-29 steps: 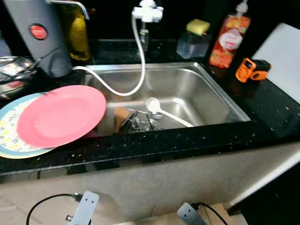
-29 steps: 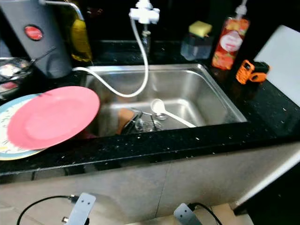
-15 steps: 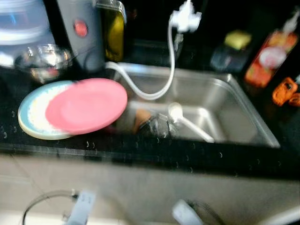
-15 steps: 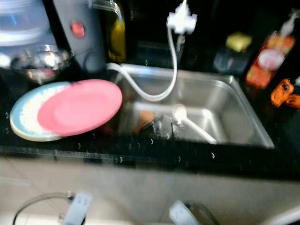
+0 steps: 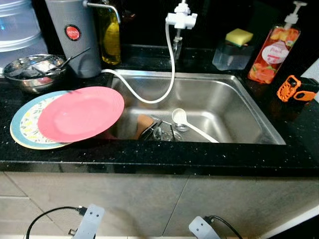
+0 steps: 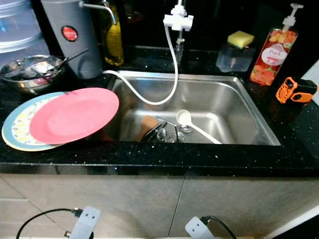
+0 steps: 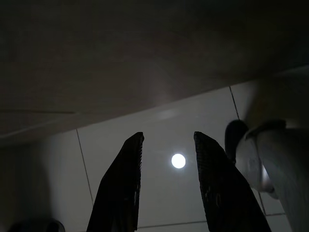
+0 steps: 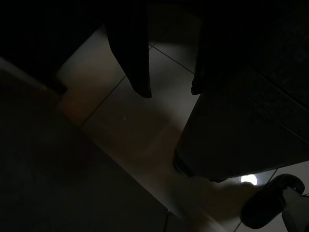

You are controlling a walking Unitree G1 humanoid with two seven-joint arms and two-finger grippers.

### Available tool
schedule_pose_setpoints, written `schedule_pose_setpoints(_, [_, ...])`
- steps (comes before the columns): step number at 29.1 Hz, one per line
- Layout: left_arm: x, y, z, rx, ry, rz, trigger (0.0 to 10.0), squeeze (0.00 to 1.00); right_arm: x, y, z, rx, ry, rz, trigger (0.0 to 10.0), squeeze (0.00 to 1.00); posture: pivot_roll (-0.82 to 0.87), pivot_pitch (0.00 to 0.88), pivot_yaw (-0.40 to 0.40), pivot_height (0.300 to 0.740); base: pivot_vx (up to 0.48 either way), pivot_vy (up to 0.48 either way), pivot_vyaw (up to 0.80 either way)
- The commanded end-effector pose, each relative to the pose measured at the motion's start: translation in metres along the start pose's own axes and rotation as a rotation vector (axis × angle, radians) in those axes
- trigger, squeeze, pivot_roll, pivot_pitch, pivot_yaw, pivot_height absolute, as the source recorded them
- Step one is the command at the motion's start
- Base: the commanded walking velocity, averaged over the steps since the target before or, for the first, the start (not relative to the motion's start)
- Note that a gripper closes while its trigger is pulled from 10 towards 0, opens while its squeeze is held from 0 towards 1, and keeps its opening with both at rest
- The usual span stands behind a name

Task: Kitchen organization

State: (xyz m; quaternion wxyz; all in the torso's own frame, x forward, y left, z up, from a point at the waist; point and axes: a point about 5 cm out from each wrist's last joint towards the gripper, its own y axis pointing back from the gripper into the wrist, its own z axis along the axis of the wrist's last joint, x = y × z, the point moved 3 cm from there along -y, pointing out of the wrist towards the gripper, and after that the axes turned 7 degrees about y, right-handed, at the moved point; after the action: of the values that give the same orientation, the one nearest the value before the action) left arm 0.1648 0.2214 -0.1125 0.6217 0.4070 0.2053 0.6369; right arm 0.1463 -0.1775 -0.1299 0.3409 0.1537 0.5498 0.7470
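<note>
Black speckled countertop [image 5: 164, 160] runs across the whole scene, with a stainless sink [image 5: 234, 107] sunk into the middle of it. A white hose [image 5: 167, 79] loops down into the basin from the faucet head [image 5: 180, 19] at the back.

Left of the sink, a pink plate [image 5: 79, 113] sits on top of a patterned plate [image 5: 22, 127], its edge hanging out over the basin. Behind those there's a grey canister [image 5: 75, 37] with a red badge, a yellow oil bottle [image 5: 109, 35] and a metal bowl [image 5: 32, 72] with utensils in it.

Down in the basin: a white ladle [image 5: 187, 123] lying at an angle, next to a clump of dishes that's hard to make out.

Back right has a soap bottle [image 5: 274, 52], a clear holder with a yellow sponge [image 5: 239, 36] on top, and an orange tape measure [image 5: 294, 89].

Both arms hang low by the tiled floor. Left gripper [image 7: 166, 145] has its fingers spread apart, holding nothing. Right gripper [image 8: 169, 89] is the same, gapped and holding nothing, in very dark shade.
</note>
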Motion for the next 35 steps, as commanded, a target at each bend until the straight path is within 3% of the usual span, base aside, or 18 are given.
schedule_pose_setpoints(1, [0.0002, 0.0006, -0.0017, 0.004, 0.01, -0.001, 10.0, 0.0, -0.0006, 0.0004, -0.002, 0.005, -0.025, 0.001, 10.0, 0.0, 0.19, 0.0, -0.069, 0.74, 0.0, 0.0, 0.0])
schedule_pose_setpoints(35, [0.0005, 0.0014, -0.0081, 0.036, -0.007, -0.007, 10.0, 0.0, 0.0001, 0.001, -0.0043, 0.004, -0.028, 0.0, 10.0, 0.0, 0.18, 0.0, -0.063, 0.74, 0.0, 0.0, 0.0])
